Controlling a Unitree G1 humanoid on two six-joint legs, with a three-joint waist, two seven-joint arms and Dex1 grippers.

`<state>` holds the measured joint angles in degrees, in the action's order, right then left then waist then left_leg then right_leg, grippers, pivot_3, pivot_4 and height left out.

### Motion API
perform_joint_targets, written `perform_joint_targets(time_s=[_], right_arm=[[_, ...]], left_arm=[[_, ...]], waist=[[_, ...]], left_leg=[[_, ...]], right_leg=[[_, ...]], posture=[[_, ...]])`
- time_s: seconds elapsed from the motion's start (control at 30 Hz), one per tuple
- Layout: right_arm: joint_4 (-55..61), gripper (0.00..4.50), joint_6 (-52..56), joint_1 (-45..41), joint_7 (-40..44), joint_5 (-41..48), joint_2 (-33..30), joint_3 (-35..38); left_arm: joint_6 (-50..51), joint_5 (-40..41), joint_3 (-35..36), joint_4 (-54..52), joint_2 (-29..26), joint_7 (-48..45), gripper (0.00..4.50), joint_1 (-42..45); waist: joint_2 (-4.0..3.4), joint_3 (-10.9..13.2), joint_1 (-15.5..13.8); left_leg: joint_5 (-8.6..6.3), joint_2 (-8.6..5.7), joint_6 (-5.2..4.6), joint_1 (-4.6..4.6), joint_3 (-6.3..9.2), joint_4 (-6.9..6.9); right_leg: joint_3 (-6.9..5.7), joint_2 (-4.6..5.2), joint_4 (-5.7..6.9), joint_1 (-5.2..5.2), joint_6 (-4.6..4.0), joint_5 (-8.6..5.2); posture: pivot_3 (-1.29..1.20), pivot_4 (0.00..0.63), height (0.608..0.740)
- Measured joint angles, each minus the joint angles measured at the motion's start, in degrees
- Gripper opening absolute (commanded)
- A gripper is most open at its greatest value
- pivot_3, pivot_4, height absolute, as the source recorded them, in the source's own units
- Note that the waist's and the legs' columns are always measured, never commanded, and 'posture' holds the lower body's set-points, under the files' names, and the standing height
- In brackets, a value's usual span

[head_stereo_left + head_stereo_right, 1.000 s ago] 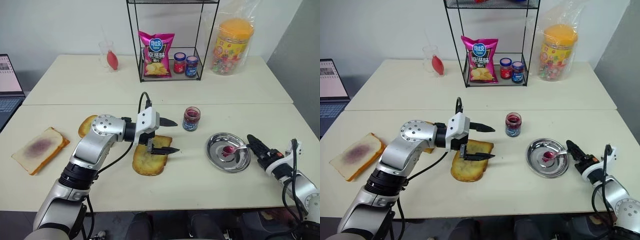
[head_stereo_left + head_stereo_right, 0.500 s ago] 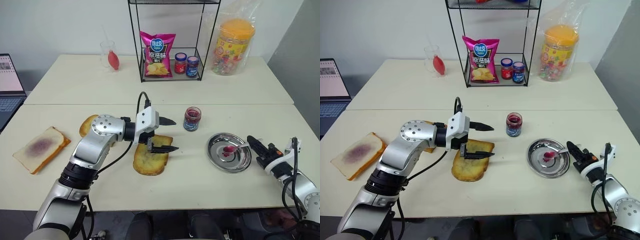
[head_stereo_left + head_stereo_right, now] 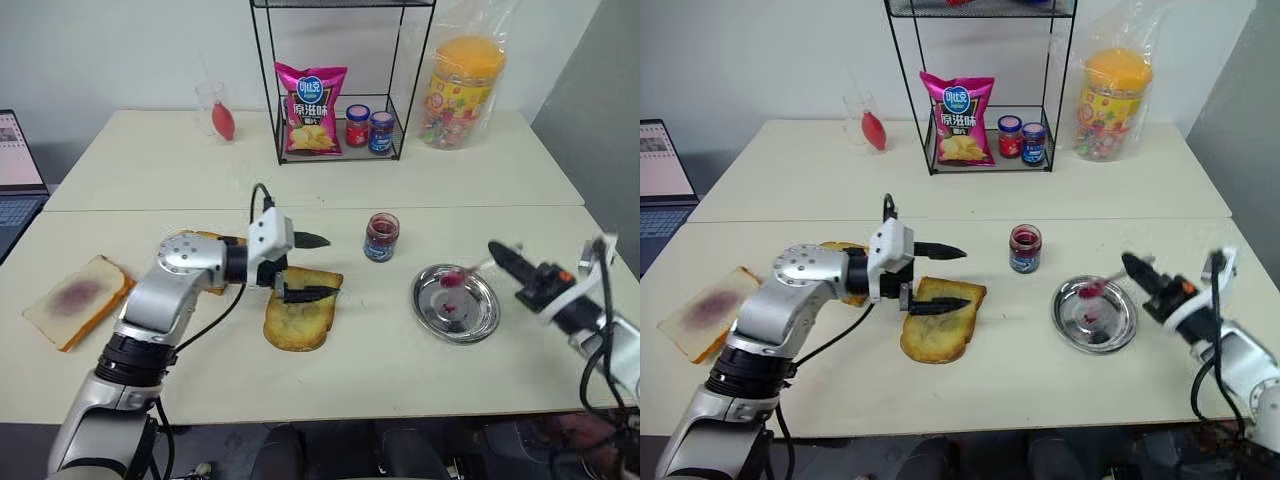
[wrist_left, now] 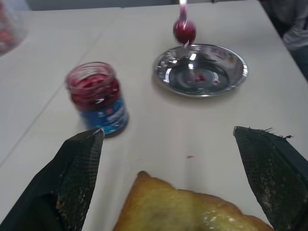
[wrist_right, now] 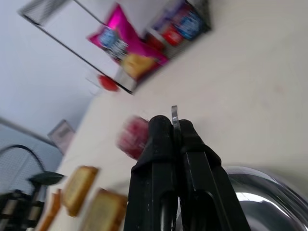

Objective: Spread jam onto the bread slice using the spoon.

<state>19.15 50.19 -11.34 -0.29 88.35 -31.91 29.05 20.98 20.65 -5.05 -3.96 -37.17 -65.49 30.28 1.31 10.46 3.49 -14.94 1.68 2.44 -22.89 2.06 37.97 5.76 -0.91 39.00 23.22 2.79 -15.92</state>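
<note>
- Steel dish [image 3: 456, 302] sitting on the counter [image 3: 380, 370] at about 4 o'clock of the jam jar [image 3: 380, 237], a few red smears showing inside.
- Gripping the spoon [image 4: 184, 26] with the right tool [image 3: 497, 253], fingers pressed fully together on the handle; lifting clear of the dish, bowl loaded with a red blob, hovering over the dish's rim at the back.
- Standing upright and lidless: small glass jar of jam [image 4: 95, 94], at 1 o'clock of the bread slice [image 3: 298, 312] and well apart from the dish.
- Lying flat near the middle of the counter: bread slice, golden crust, darker centre, no red showing on top.
- Hovering with the left tool [image 3: 308, 266] at the 12 o'clock end of the bread slice, fingers spread wide, gripping nothing; one finger [image 3: 310, 240] pointing out above the counter, the other [image 3: 308, 293] over the slice's edge.
- Resting at 9 o'clock of the counter: pale slice with purple stain [image 3: 77, 298]; another toast slice [image 3: 200, 243] peeking out behind the left arm.
- Standing at 12 o'clock: wire rack [image 3: 340, 80] carrying a pink snack bag [image 3: 310, 108] and two lidded jars [image 3: 368, 128]; candy tub [image 3: 462, 90] just beside at 3 o'clock of the rack.
</note>
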Motion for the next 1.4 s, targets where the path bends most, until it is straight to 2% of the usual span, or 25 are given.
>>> perform_joint_targets(time_s=[0.13,0.2,0.33,0.43,0.7,0.83,1.23,1.4], right_arm=[[-0.04,0.06,-0.48,-5.81,-2.66,0.92,-0.27,-3.73],[-2.14,0.06,-0.97,-11.85,-3.72,-1.23,1.41,-7.85],[-5.64,0.06,-2.68,-21.45,-3.70,-9.92,3.03,-14.18],[-7.48,0.06,-3.53,-24.41,-1.74,-16.81,3.24,-18.03],[-10.55,0.06,-6.85,-24.39,6.71,-34.63,3.18,-25.32],[-10.65,0.06,-8.58,-24.03,9.74,-40.37,3.64,-26.52],[-10.44,0.06,-17.19,-20.57,18.83,-60.96,3.50,-37.47],[-10.45,0.06,-19.75,-19.47,20.67,-67.12,3.66,-39.56]], left_arm=[[0.13,-0.16,1.24,0.41,0.37,2.48,4.50,-0.24],[0.10,-0.35,1.46,0.80,2.07,4.37,4.50,-0.06],[0.87,-0.33,1.35,0.75,3.68,6.41,4.50,0.22],[1.16,-0.36,1.36,0.72,3.83,7.65,4.50,0.25],[2.44,-0.33,1.38,-0.44,4.19,9.90,4.50,-0.03],[2.47,-0.33,1.39,-0.52,4.13,9.91,4.50,-0.15],[2.47,-0.32,1.39,-1.02,3.63,9.80,4.50,-0.33],[2.47,-0.32,1.39,-1.05,3.62,9.81,4.50,-0.42]], waist=[[0.03,-0.01,-0.46],[0.02,0.00,-0.40],[0.02,0.00,-0.33],[0.02,0.00,-0.43],[0.02,0.00,-0.53],[0.02,0.00,-0.51],[0.02,0.00,-0.41],[0.02,0.00,-0.41]], left_leg=[[0.00,-0.01,0.00,-0.11,0.08,-0.04],[0.00,-0.04,0.00,-0.12,0.00,-0.03],[0.00,-0.01,0.00,-0.12,0.05,-0.08],[0.00,0.00,0.00,-0.13,0.10,-0.10],[-0.01,-0.01,0.00,-0.15,0.09,-0.09],[-0.01,-0.01,0.00,-0.14,0.10,-0.09],[-0.01,-0.02,0.01,-0.14,0.10,-0.07],[0.00,-0.02,0.01,-0.14,0.12,-0.06]], right_leg=[[-0.10,0.02,-0.08,0.03,-0.04,-0.02],[-0.03,0.06,-0.08,0.06,-0.26,0.12],[-0.10,0.05,-0.07,0.08,-0.28,0.13],[-0.15,0.04,-0.06,0.09,-0.31,0.14],[-0.16,0.08,-0.06,0.11,-0.32,0.15],[-0.17,0.07,-0.04,0.11,-0.32,0.15],[-0.17,0.07,-0.04,0.11,-0.32,0.15],[-0.19,0.07,-0.03,0.11,-0.32,0.15]], posture=[[0.00,0.150,0.740],[0.00,0.150,0.740],[0.00,0.150,0.740],[0.00,0.150,0.740],[0.00,0.150,0.740],[0.00,0.150,0.740],[0.00,0.150,0.740],[0.00,0.150,0.740]])
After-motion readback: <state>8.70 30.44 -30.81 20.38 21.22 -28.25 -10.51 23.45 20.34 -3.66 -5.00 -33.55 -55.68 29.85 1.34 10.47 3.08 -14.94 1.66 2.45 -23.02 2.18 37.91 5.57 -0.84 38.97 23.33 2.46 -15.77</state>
